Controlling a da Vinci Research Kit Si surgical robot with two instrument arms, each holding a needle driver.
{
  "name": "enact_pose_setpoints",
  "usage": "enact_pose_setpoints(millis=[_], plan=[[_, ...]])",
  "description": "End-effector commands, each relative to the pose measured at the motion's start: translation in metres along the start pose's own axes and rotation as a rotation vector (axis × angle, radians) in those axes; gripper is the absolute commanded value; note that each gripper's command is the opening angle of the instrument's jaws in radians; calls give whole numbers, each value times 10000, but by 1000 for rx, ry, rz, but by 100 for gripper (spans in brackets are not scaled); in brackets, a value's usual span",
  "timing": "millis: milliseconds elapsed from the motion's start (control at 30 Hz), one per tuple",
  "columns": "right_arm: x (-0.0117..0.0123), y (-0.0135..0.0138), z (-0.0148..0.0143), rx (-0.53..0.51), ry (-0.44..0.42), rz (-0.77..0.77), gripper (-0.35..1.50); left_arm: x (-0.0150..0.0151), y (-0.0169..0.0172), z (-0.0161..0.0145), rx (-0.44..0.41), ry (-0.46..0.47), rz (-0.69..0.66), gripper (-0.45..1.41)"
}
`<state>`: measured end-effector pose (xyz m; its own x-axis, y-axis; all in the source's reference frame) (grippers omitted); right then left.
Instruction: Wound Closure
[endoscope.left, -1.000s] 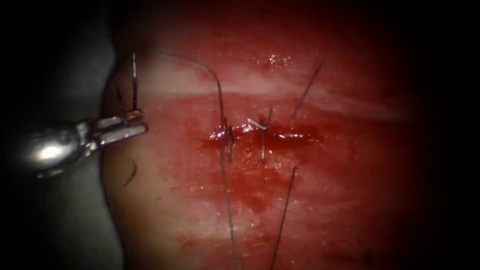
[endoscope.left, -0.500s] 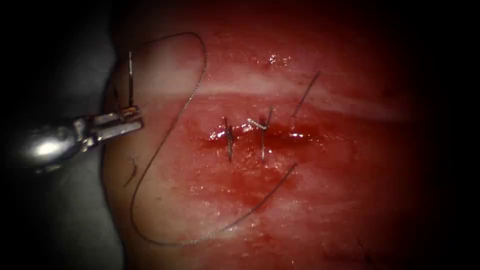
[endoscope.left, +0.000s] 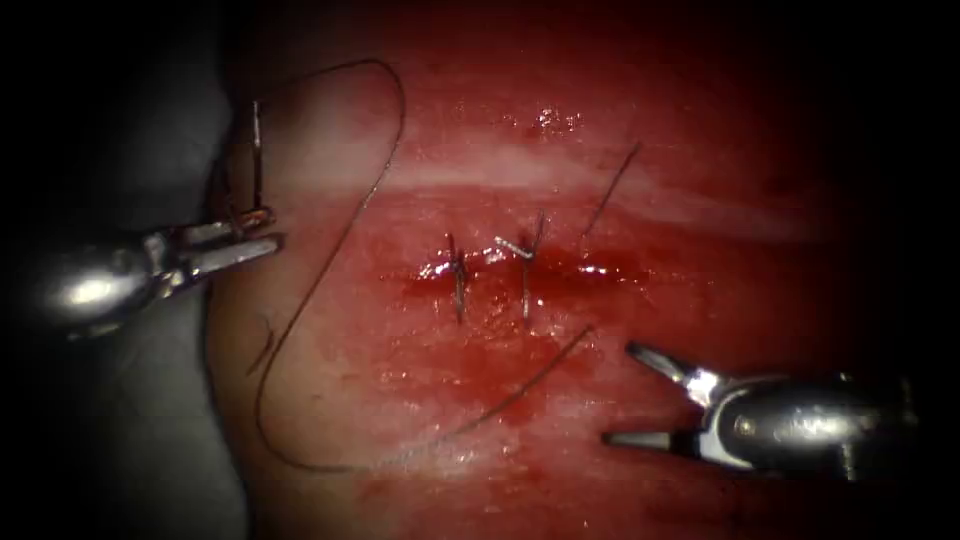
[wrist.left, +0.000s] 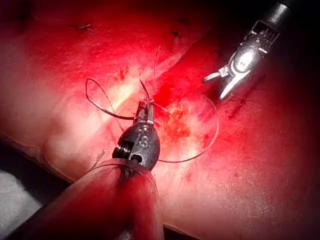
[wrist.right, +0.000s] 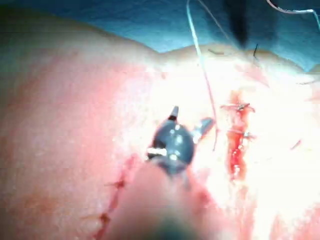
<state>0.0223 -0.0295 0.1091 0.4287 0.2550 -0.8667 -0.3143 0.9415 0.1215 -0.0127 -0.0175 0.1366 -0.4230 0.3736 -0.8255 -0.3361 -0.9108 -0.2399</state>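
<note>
Tissue lies across the endoscope view, wet with red fluid that gathers around the cut at its middle. Two stitches cross the cut side by side, dark against the flesh.

Left of the cut, at the tissue's edge, the left hand is clamped on the needle near one end of its curve; the rest of the needle stands up from the jaws, free of the tissue. The left wrist view has the same left hand closed, with dark thread looping beside it.

Right of the cut and nearer the camera, the right hand has its jaws spread wide apart and holds nothing, just above the tissue.

Thread runs from near the needle in a wide arc over the tissue's left side, curves round below the stitches and ends near the right hand's upper jaw. A short cut end of thread lies above and right of the cut.
</note>
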Motion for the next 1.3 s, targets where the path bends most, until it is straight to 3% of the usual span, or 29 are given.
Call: enact_pose_setpoints(millis=[33, 233, 400, 467, 533, 600, 933, 1300], plan=[[-23, 1, 17, -18, -10, -3, 124, -7, 9, 6, -3, -1, -4, -45], [-57, 14, 43, -44, -21, -28, 123, -7, 9, 7, -2, -2, -4, -45], [-63, 18, 51, -49, -25, -13, 109, -6, 10, 7, -1, -2, -4, -45], [-61, 17, 52, -54, -17, 1, 86, -6, 10, 8, -1, -2, -4, -45], [-61, 15, 51, -54, -14, 18, 47, -6, 10, 8, 0, -3, -4, -45], [-60, 11, 50, -54, -10, 30, -35, -7, 10, 8, 0, -3, -3, -45], [-50, -12, 36, 1, 17, 27, -35, -7, 10, 8, -1, -5, -3, -45], [-18, -44, 17, 36, 23, 37, -35, -7, 10, 8, -1, -6, -3, -45]])
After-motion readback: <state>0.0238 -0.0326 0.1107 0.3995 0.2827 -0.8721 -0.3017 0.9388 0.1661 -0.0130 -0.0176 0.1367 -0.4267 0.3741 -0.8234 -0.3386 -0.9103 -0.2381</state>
